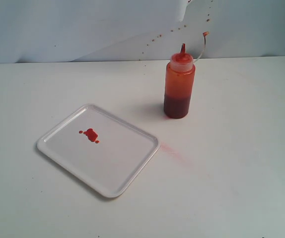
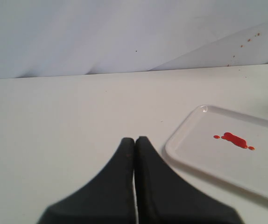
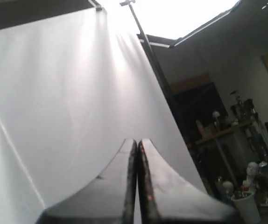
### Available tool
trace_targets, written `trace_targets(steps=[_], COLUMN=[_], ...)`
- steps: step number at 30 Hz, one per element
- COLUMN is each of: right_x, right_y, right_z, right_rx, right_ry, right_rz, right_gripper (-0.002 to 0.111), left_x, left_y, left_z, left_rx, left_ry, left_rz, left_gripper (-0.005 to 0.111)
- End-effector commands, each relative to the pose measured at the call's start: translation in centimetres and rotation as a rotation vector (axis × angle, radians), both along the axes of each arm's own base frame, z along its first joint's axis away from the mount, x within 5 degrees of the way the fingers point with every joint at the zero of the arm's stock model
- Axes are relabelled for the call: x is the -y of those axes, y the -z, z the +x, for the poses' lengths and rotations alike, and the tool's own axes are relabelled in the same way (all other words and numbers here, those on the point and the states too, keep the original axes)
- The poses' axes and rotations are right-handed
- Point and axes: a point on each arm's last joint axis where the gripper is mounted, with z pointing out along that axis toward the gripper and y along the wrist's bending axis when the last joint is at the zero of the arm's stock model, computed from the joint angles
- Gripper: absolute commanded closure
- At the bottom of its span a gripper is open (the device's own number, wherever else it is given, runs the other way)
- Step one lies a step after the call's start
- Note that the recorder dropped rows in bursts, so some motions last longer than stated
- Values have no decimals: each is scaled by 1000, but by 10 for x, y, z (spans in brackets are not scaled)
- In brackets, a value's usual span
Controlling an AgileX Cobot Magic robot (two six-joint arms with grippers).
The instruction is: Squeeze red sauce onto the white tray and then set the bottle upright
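Both steps look done | left fingers (image 2: 117, 186) and right fingers (image 3: 117, 186) pressed together, empty | red sauce (image 1: 91, 134) on white tray (image 1: 117, 173) | bottle (image 1: 178, 89) upright on surface (image 1: 242, 173), near tray | advice: retreat wide, avoid tipping it

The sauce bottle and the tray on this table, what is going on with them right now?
Nothing is being handled at this moment. The bottle stands upright on the table, apart from the white tray, and a small blob of red sauce lies on the tray. Both grippers are shut and empty: the left gripper points toward the tray, and the right gripper faces a white backdrop, with no table in its view.
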Motion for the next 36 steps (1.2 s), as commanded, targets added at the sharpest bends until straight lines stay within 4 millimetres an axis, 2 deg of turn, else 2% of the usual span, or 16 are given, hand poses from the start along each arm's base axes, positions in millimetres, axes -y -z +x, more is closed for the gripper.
trace_targets(steps=[1, 10, 15, 28, 30, 34, 36], right_x=[5, 8, 7, 2, -3, -19, -23], right_y=[-6, -13, -15, -10, -10, -9, -7], right_z=[-19, -60, -72, -64, -60, -53, -51], right_rx=[81, 248, 302, 205, 153, 38, 11], right_ry=[57, 172, 189, 119, 101, 92, 70], right_rz=[-1, -9, -12, -35, -126, -423, -467], right_gripper=[108, 108, 108, 108, 108, 108, 108], left_x=[0, 0, 0, 0, 0, 0, 0], left_y=[1, 1, 1, 1, 1, 1, 1], left_z=[0, 0, 0, 0, 0, 0, 0], left_rx=[5, 5, 5, 5, 5, 5, 5], left_ry=[-3, -3, -3, -3, -3, -3, -3], left_rz=[0, 0, 0, 0, 0, 0, 0], left_gripper=[107, 107, 107, 107, 107, 107, 107])
